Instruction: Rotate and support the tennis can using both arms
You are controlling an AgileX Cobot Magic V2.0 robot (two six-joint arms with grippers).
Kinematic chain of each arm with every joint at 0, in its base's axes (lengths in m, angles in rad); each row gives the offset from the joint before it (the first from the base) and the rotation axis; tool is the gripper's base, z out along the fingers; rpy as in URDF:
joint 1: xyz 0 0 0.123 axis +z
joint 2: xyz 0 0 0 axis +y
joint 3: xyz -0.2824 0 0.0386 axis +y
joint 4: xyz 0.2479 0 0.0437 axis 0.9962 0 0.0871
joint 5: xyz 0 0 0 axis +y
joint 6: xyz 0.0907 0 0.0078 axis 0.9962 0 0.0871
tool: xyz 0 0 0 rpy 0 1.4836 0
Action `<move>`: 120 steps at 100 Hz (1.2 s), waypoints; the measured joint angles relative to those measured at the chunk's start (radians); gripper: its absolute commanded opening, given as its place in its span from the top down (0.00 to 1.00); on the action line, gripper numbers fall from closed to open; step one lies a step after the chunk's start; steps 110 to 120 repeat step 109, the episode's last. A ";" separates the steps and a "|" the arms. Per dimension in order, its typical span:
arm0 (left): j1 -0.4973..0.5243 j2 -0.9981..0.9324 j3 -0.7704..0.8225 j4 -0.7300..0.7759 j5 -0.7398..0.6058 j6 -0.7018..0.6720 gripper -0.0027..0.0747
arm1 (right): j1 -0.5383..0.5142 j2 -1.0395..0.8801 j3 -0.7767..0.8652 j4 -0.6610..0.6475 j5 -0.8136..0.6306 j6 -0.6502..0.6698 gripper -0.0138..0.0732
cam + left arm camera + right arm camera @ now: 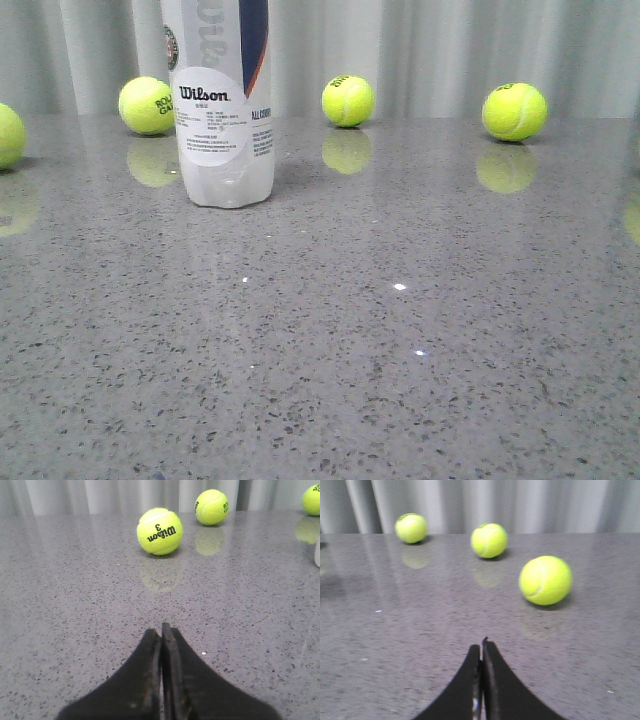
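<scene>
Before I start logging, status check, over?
Left pincer shut, empty. Right pincer shut, empty. Tall clear-plastic Wilson tennis can upright, untouched. Yellow-green tennis balls scattered behind.

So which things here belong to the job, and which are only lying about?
For the job:
tennis can, standing upright
left pincer, shut
right pincer, shut

Lying about:
tennis balls, e.g.

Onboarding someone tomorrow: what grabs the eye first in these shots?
The tennis can stands upright at the table's left rear, top cut off by the frame, untouched. Yellow-green tennis balls dot the grey speckled table along the curtain. Both wrist views show the left gripper and right gripper shut, holding nothing.
</scene>
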 measured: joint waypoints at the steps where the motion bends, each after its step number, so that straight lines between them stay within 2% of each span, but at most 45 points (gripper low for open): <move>1: 0.000 0.000 0.000 -0.005 0.000 0.000 0.99 | -0.004 -0.004 0.007 -0.008 -0.003 0.002 0.90; 29: 0.000 0.000 0.000 -0.005 0.000 0.000 0.99 | -0.109 -0.179 0.165 -0.067 -0.051 0.052 0.90; 45: 0.000 0.000 0.000 -0.005 0.000 0.000 0.99 | -0.114 -0.219 0.173 -0.107 -0.071 0.081 0.90; 120: 0.000 0.000 0.000 -0.005 0.000 0.000 0.99 | -0.114 -0.219 0.173 -0.109 -0.083 0.086 0.90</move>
